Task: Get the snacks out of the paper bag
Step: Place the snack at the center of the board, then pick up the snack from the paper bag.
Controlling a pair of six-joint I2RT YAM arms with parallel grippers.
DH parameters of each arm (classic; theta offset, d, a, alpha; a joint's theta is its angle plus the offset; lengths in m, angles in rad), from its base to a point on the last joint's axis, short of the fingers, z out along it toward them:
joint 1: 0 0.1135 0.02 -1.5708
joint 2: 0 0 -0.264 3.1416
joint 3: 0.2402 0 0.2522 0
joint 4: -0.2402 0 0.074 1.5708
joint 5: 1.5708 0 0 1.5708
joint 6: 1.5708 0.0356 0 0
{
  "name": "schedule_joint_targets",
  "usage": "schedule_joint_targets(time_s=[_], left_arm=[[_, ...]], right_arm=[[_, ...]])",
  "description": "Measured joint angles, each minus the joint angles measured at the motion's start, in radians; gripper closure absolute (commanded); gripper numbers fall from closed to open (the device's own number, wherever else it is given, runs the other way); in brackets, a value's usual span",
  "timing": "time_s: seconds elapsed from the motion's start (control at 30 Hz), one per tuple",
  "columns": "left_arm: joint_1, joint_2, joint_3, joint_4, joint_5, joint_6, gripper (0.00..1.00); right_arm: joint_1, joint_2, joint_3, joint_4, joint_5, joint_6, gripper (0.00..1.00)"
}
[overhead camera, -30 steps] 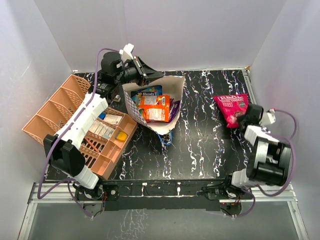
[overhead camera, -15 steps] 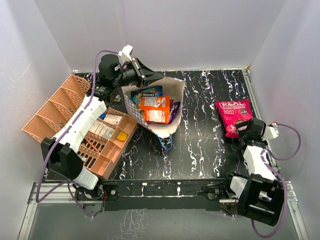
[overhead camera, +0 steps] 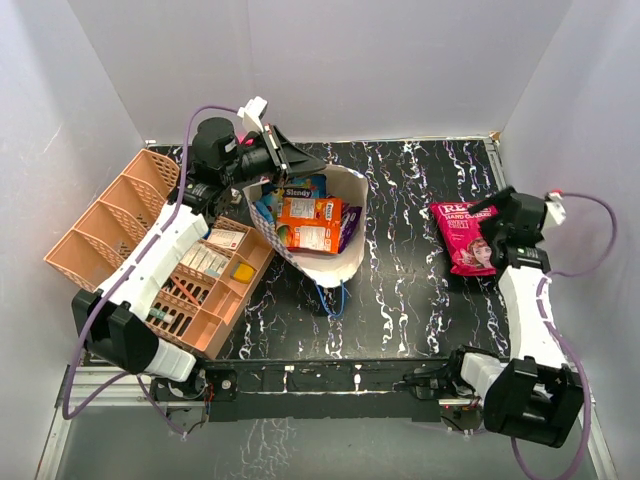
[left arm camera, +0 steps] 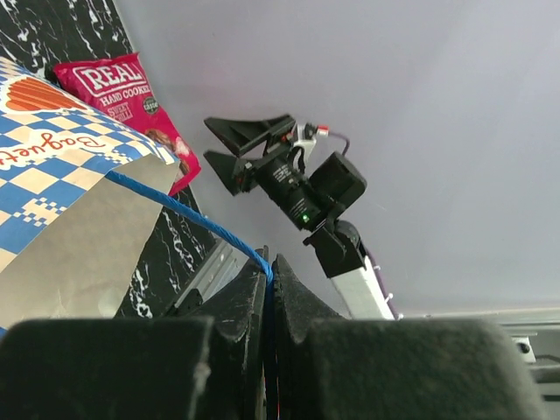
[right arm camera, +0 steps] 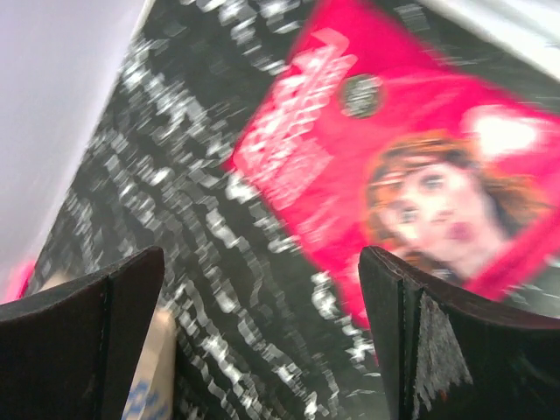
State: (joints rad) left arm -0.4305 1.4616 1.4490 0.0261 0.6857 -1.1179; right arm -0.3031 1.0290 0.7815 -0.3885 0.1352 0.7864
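Your left end effector point(overhead camera: 300, 162) is at the far rim of the paper bag point(overhead camera: 352, 188), and the left wrist view shows its fingers point(left arm camera: 236, 302) pressed together on the bag's blue cord handle point(left arm camera: 175, 206), with the cord running straight into the seam between them. The bag stands open near the middle of the table point(overhead camera: 420, 290), its mouth facing the overhead camera and its chequered band toward the peach basket point(overhead camera: 100, 230) on its left.

Three snacks show inside the bag. An orange packet point(overhead camera: 308, 222) lies on top in the middle. A blue packet point(overhead camera: 298, 188) is tucked behind it, toward the far rim. A purple packet point(overhead camera: 350, 215) peeks out at the orange one's right edge, against the bag wall.

One snack is out. A magenta packet point(overhead camera: 460, 230) lies flat on the table's right side, well apart from the bag, label up.

Your right end effector point(overhead camera: 488, 230) is raised well above that packet's right edge with its fingers spread wide, and nothing sits between them. The right wrist view is blurred, but it shows the two fingers point(right arm camera: 96, 332) far apart at the frame's lower corners, with the magenta packet point(right arm camera: 394, 166) on the marbled surface beyond them. Neither fingertip touches the packet. The left wrist camera also catches the right end effector point(left arm camera: 229, 144) from across the table, with its jaws parted above the packet.
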Motion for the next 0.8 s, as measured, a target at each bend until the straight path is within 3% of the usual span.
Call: schedule_joint_targets(time_s=[0.13,0.23,0.4,0.47,0.57,0.8], left_arm=[[-0.011,-0.035,-0.051,0.018,0.004,0.002,1.00],[-0.012,-0.039,-0.060,0.024,0.003,0.005,1.00],[-0.013,-0.049,-0.071,0.025,-0.002,0.011,1.00],[-0.013,-0.057,-0.077,0.021,-0.005,0.011,1.00],[-0.013,-0.062,-0.077,0.020,-0.010,0.016,1.00],[-0.013,-0.063,-0.077,0.018,-0.014,0.018,1.00]], right_arm=[[0.193,0.021,0.064,0.051,-0.106,-0.055,0.02],[0.455,0.073,0.140,0.098,-0.151,-0.119,0.02],[0.907,0.085,0.204,0.198,-0.101,-0.213,0.02],[1.007,0.078,0.210,0.230,-0.073,-0.237,0.02],[1.099,0.070,0.212,0.286,-0.028,-0.267,0.03],[1.183,0.142,0.250,0.349,0.007,-0.318,0.13]])
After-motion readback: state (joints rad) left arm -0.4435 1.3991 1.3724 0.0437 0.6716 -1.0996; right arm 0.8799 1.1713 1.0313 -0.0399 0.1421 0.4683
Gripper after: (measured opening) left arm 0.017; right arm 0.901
